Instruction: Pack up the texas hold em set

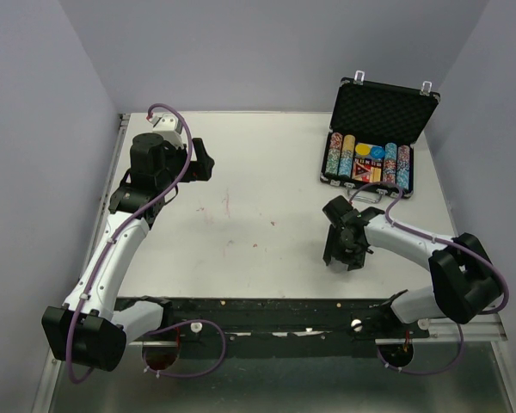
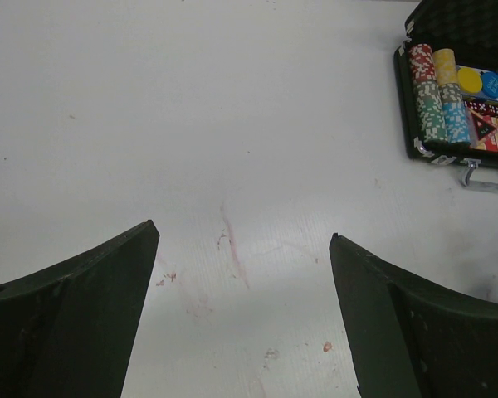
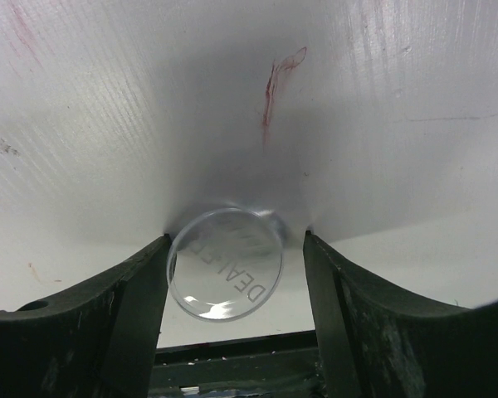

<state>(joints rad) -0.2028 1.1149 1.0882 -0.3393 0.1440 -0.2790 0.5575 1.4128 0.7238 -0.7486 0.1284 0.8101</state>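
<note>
Over on the left, the left gripper [image 2: 242, 232] hangs above the bare table [image 1: 267, 172] with its jaws spread as wide as they go, nothing between them but a few red smears [image 2: 232, 257]. No part in this step, by the look of it.

Centre-right is where the action is: the right gripper [image 3: 236, 237] is down at the tabletop, jaws at a middling spread either side of a clear round dealer button [image 3: 224, 264]. One finger [image 3: 137, 307] touches the rim; on the other side there's a sliver of daylight, so no firm pinch yet.

That button looks thin, stiff and featherlight, smooth plastic, so I'd call it slippery and quick to skate off or pop out sideways. Best hold is across its width, rim to rim, squeezed gently and square.

Far right, well apart from the button, the black case [image 1: 383, 107] stands with its lid up, rows of coloured chips [image 1: 348, 155] already seated in the tray, handle [image 1: 374, 194] toward the arms. That's the button's home.
</note>
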